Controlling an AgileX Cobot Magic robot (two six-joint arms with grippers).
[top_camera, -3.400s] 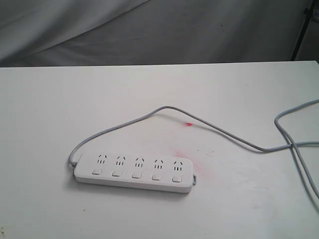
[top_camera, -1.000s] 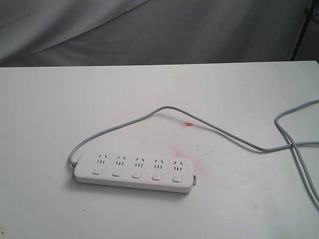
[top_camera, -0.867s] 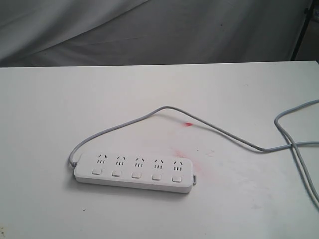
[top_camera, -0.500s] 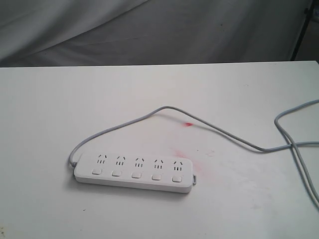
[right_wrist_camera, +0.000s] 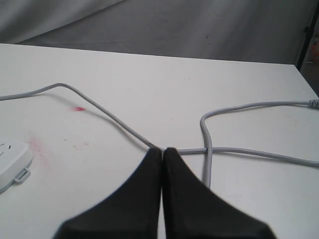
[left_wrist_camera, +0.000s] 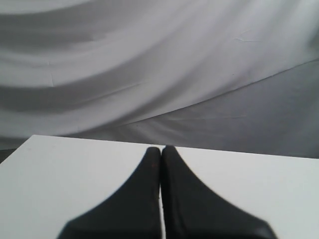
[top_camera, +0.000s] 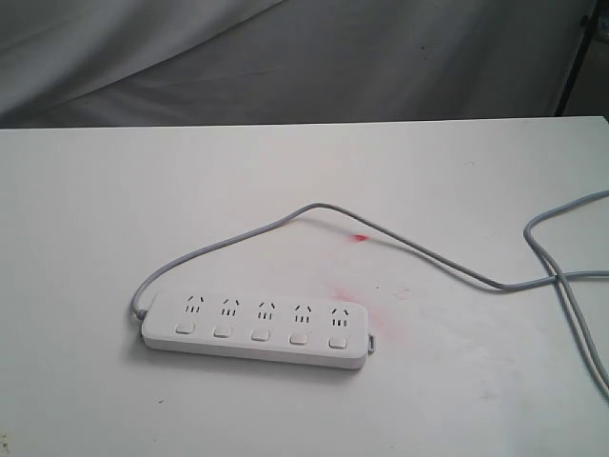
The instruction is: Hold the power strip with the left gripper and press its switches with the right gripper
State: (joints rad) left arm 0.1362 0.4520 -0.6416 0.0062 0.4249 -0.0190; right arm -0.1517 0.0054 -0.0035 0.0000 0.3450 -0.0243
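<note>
We see the power strip [top_camera: 255, 328], a long white bar with rounded ends, lying flat and face up, well apart from the fingers [right_wrist_camera: 142, 199] of the right gripper [right_wrist_camera: 162, 149]. Its five square switches [top_camera: 260, 334] form one row, one under each socket group. Its grey cord [top_camera: 314, 208] passes just beyond those fingertips.

White table [top_camera: 95, 190] with red smudges [top_camera: 360, 237], grey draped cloth [top_camera: 285, 57] behind

Left hand [left_wrist_camera: 160, 149] and right hand [right_wrist_camera: 162, 151] both have jaws pressed together, empty.
</note>
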